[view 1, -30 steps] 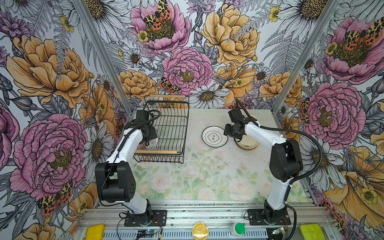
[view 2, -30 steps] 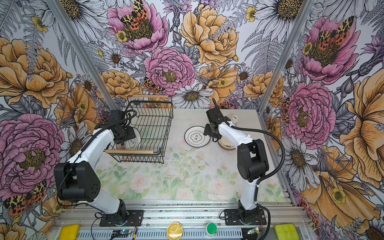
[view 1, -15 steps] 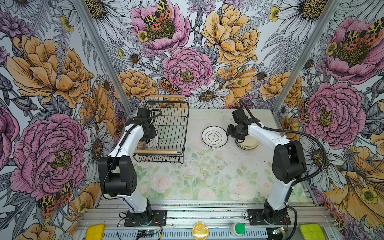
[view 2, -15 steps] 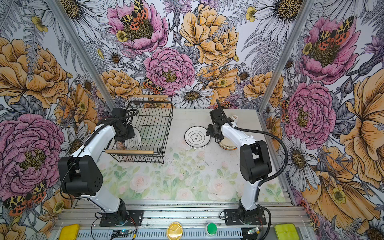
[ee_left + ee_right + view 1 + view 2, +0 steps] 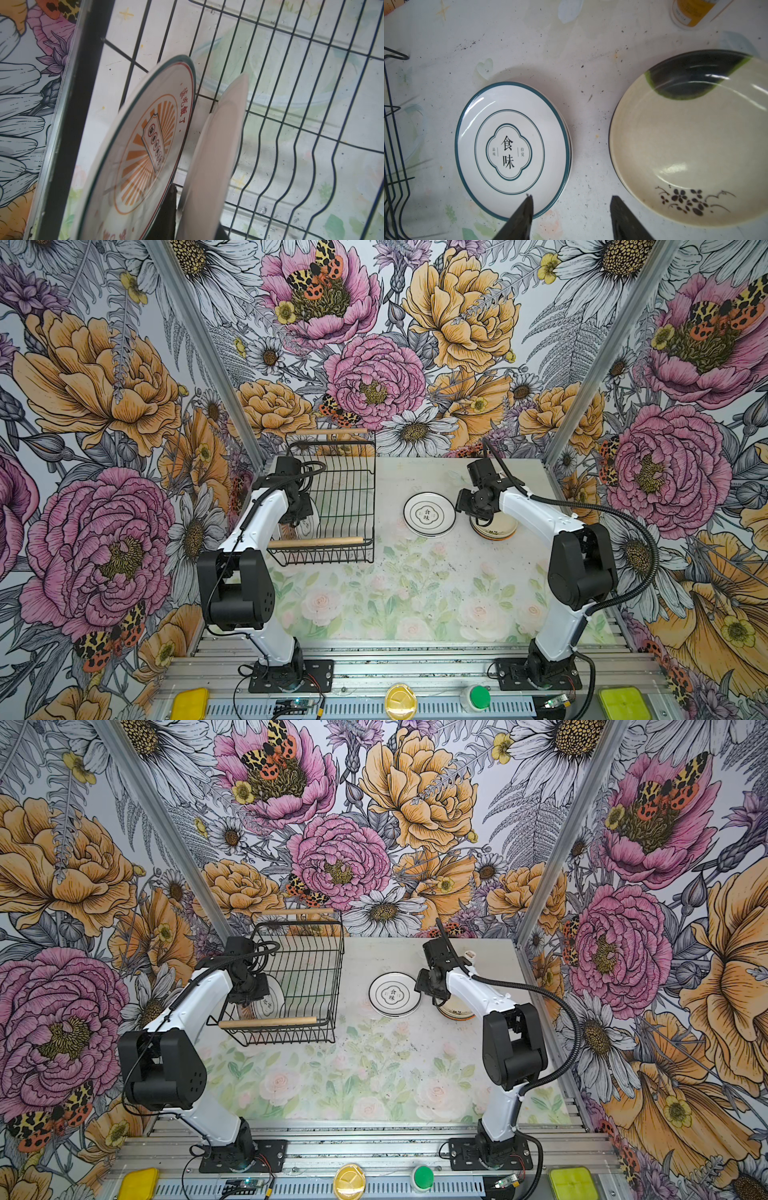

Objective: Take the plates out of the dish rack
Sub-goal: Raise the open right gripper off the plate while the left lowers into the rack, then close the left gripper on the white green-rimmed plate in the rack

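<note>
1. Top views, both: the dish rack [image 5: 349, 489] sits far left on the table. Your left gripper [image 5: 298, 517] reaches into its near-left corner, where the only plates in it stand. Your right gripper [image 5: 478, 519] hovers between two unloaded stacks, topped by the white plate with characters [image 5: 428, 515] and the cream floral plate [image 5: 505, 531].
2. Left wrist: wire slots keep the sunburst plate [image 5: 145, 145] and a plain-backed plate [image 5: 212, 166] on edge, rims offered for pinching. Your fingers [image 5: 171, 207] straddle the plain one's rim; you cannot tell whether they press yet.
3. Right wrist: jaws apart, holding nothing, parked above the table between the stacks.
</note>
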Available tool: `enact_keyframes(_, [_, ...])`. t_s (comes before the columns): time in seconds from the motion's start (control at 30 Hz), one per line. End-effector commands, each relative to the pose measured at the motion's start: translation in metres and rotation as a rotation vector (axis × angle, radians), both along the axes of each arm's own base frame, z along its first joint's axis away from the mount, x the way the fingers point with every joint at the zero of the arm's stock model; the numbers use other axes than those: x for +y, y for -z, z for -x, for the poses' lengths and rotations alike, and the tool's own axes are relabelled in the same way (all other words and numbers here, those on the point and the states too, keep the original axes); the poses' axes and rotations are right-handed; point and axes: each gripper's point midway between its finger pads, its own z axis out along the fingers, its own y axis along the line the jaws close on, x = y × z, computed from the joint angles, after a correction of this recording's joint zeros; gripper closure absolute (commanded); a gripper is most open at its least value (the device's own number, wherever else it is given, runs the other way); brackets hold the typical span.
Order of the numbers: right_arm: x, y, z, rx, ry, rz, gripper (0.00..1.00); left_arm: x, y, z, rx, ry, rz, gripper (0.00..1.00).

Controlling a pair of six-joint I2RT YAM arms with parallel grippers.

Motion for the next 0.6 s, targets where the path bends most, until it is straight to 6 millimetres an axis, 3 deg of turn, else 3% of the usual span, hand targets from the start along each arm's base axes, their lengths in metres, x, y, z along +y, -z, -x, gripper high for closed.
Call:
enact_keyframes(0.0, [-0.0022,-0.0180,-0.0017,-0.052,-0.010,-0.015,0.40,0.0035,-0.0044,-0.0058,-0.018,-0.041,0.022,0.85])
enact_keyframes(0.57, [-0.0056,-0.0234,0.0015,-0.060,0.000,-0.034,0.40,0.0067,-0.0102,0.0012,0.018,-0.022,-0.005,0.99])
